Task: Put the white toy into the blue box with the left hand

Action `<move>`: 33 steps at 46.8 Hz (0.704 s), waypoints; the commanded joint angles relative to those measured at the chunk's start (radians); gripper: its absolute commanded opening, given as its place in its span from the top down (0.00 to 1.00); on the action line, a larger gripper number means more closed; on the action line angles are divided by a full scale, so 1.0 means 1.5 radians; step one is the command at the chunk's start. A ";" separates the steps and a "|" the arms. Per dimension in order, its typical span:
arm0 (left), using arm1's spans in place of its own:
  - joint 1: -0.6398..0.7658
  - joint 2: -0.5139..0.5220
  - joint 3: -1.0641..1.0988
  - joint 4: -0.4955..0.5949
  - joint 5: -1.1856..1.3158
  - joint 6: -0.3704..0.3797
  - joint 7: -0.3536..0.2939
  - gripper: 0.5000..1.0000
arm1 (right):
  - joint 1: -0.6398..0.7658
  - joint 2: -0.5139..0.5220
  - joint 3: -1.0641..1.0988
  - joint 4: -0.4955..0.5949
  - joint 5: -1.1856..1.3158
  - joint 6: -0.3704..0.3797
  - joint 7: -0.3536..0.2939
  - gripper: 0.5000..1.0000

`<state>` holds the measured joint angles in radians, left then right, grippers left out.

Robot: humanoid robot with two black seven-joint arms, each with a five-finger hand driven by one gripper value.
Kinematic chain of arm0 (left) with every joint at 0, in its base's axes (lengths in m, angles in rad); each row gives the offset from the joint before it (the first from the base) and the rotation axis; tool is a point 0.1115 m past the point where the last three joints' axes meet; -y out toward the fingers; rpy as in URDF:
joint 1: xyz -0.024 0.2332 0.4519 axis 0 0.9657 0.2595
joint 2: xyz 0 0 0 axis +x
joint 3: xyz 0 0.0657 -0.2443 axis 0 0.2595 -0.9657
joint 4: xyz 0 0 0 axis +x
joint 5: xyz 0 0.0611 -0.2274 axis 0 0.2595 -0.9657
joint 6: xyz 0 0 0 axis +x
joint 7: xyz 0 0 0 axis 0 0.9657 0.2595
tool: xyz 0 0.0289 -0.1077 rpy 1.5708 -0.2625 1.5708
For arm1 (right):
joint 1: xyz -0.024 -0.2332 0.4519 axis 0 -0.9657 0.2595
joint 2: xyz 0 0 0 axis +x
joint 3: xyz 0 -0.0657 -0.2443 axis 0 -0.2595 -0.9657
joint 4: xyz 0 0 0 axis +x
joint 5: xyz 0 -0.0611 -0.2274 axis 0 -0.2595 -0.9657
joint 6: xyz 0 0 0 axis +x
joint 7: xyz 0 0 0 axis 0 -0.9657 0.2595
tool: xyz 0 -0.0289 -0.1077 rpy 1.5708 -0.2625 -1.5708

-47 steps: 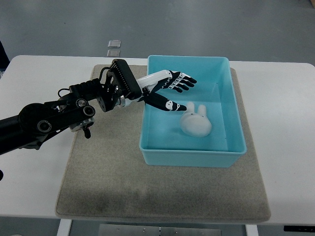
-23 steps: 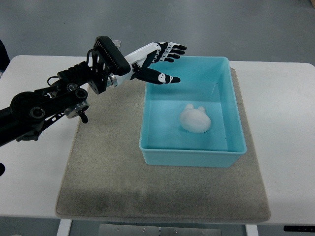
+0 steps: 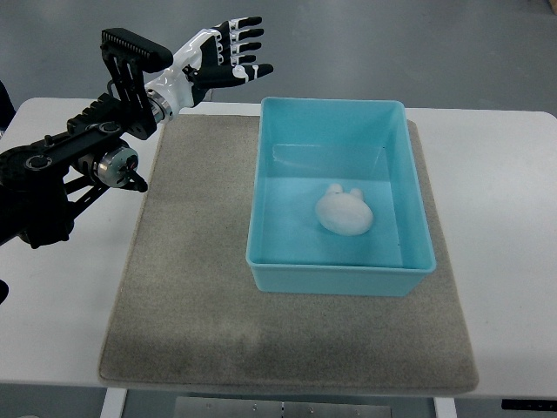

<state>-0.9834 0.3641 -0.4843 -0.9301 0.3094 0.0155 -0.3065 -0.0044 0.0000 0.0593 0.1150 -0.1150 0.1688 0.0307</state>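
Note:
The white toy (image 3: pixel 344 212), a small rounded figure with two ears, lies on the floor of the blue box (image 3: pixel 416 270), right of the box's middle. My left hand (image 3: pixel 233 50) hangs in the air above the table's far edge, up and to the left of the box. Its black-and-white fingers are spread and hold nothing. The left arm (image 3: pixel 78 161) reaches in from the picture's left edge. The right arm does not show.
The box stands on a grey-brown mat (image 3: pixel 191 287) that covers the middle of the white table (image 3: pixel 505 218). Two small square plates (image 3: pixel 198 85) lie on the floor beyond the table's far edge.
My left hand has risen out of the box and drawn back up and to the left, fingers open throughout. The white toy stays in the box, barely shifted after the first frame.

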 commanded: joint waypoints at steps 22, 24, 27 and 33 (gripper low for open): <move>0.004 -0.002 -0.040 0.110 -0.244 -0.039 0.002 0.08 | 0.000 0.000 0.000 0.000 0.000 0.000 0.000 0.13; 0.004 -0.005 -0.039 0.122 -0.273 -0.039 0.002 0.08 | 0.000 0.000 0.000 0.000 0.000 0.000 0.000 0.13; 0.003 -0.007 -0.038 0.140 -0.311 -0.038 0.003 0.08 | 0.000 0.000 -0.001 0.000 0.000 0.000 0.000 0.13; 0.001 -0.016 -0.040 0.171 -0.379 -0.031 0.008 0.08 | 0.000 0.000 -0.001 0.000 0.000 0.000 0.000 0.13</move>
<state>-0.9784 0.3522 -0.5428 -0.6958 -0.2079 -0.0363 -0.2977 -0.0046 0.0000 0.0591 0.1150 -0.1150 0.1687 0.0307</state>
